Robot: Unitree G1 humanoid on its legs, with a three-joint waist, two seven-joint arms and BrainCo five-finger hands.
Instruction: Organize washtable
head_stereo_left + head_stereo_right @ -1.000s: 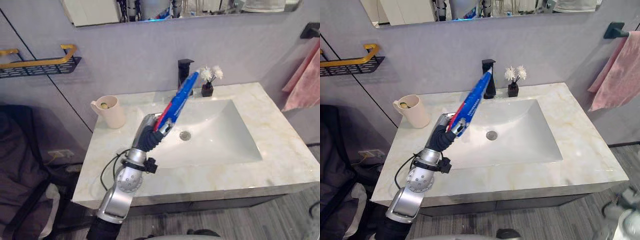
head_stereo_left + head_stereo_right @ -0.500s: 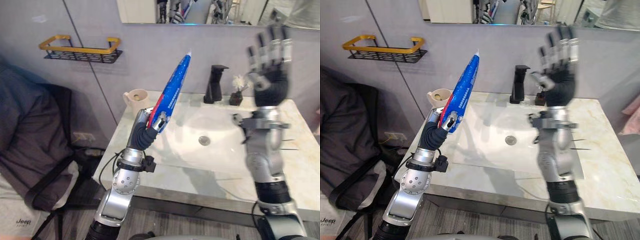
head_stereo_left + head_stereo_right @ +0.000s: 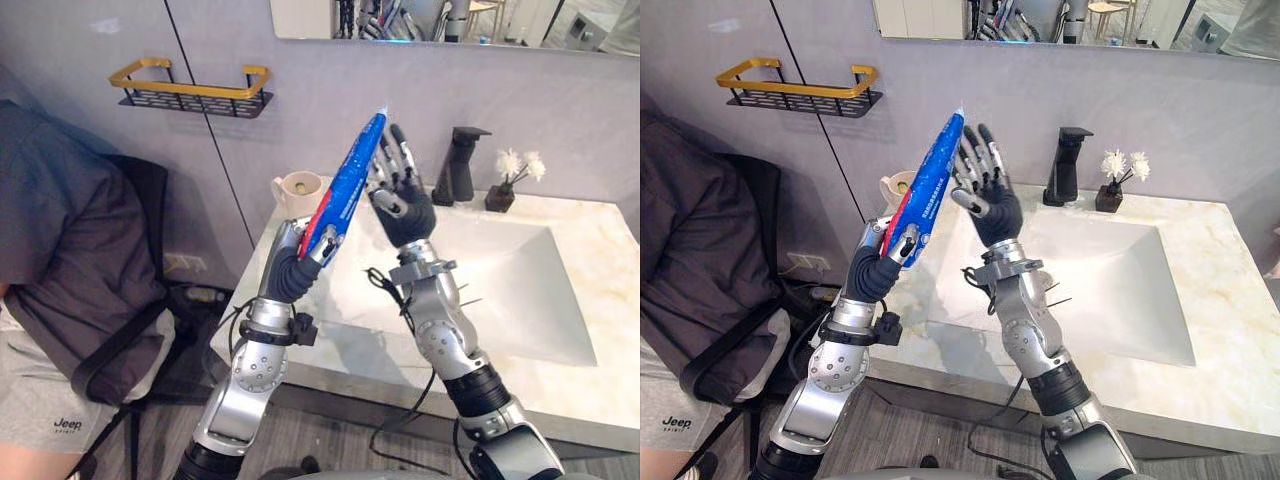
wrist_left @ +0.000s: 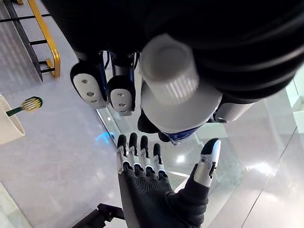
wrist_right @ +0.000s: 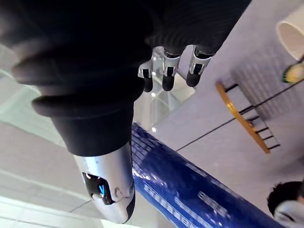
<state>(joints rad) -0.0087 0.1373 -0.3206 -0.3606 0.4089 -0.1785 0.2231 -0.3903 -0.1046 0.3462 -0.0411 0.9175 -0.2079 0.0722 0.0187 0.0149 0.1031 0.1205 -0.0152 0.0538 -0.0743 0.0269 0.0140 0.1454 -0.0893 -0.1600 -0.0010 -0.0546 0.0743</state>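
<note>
Nearest, the left hand (image 3: 288, 268) is raised over the front edge of the bench, its fingers (image 4: 90, 88) clamped round the lower end of a long blue toothpaste tube with a red and white band (image 3: 352, 180). The tube's white ribbed cap (image 4: 168, 71) sits at the palm. The tube slants up and away from those fingers, its flat crimped end highest.

Just beside that upper end, on the side away from the left fingers, the right hand (image 3: 405, 205) is held upright with its palm turned to the tube. Its fingers (image 3: 398, 155) are straight and spread apart, holding nothing. Whether they touch the tube cannot be told.

Well to the outer side of the left fingers, a person in a dark top and grey shorts (image 3: 40, 260) sits on a black chair (image 3: 130, 330).

Below both hands lies the cream marbled stone bench (image 3: 610, 390) with its white rectangular basin (image 3: 510, 290). Past the left fingers, a cream mug (image 3: 298, 192) stands on the bench by the wall, a toothbrush with a green and yellow head (image 4: 26, 104) in it. Beyond the right fingers stand a black angular tap (image 3: 460, 165) and, next to it, a small dark vase of white flowers (image 3: 503, 190).

Farthest, on the grey wall, hang a black wire shelf with a yellow rail (image 3: 195, 88) and a mirror (image 3: 450, 20).
</note>
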